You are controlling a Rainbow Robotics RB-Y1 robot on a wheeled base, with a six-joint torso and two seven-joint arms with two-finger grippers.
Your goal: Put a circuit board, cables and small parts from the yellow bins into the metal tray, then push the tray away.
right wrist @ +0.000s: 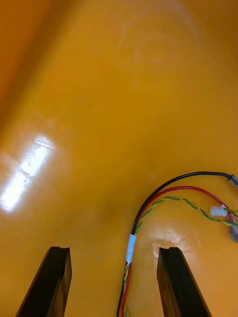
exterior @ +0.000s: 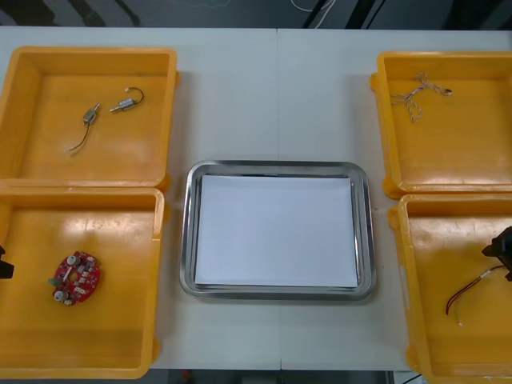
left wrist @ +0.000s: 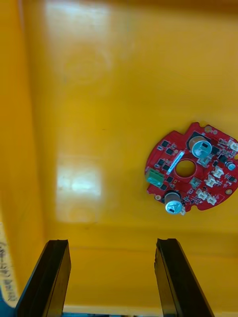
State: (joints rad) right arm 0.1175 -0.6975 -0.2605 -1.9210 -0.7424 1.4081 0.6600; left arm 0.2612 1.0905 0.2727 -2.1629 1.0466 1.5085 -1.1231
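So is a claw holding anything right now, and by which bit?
No, nothing is held. Both claws are open. The left claw hangs near the board. The right claw has the cable lying loose between its fingers.

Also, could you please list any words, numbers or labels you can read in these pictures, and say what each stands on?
Nothing can be read clearly.
Small print at the edge of the yellow bin, beside the open left gripper: too blurred to read.
Round red circuit board: any markings are too small to read.
Metal tray: no text on it.
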